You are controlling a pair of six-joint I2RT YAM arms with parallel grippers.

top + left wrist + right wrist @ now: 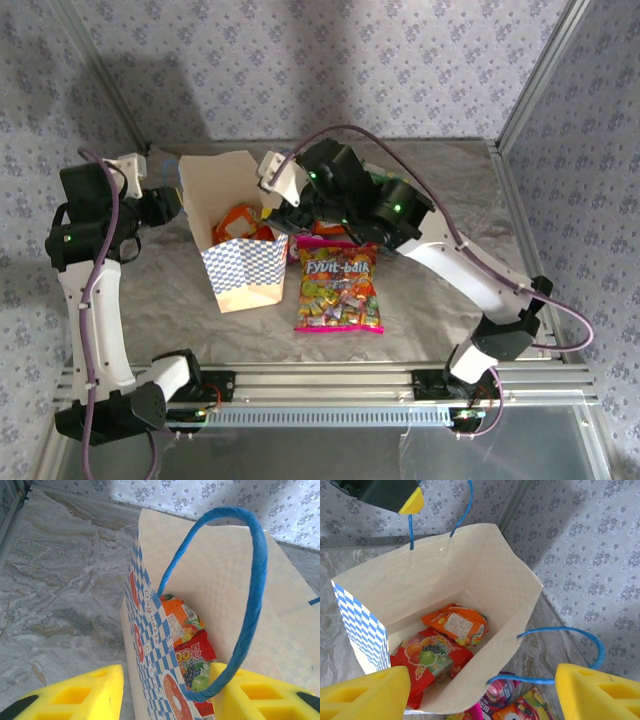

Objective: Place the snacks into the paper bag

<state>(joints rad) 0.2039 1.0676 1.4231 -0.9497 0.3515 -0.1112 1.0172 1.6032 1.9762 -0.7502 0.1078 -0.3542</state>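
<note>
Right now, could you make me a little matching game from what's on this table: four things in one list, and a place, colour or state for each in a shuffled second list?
Things
A. red packet
B. large pink candy bag
C. cord handle
D. paper bag

Descriptions
1. solid blue, arched in a loop
2. standing with its top open
3. lying flat on the table, outside the paper bag
4. lying on the bottom inside the paper bag

Pairs: A-4, B-3, C-1, D-2
</note>
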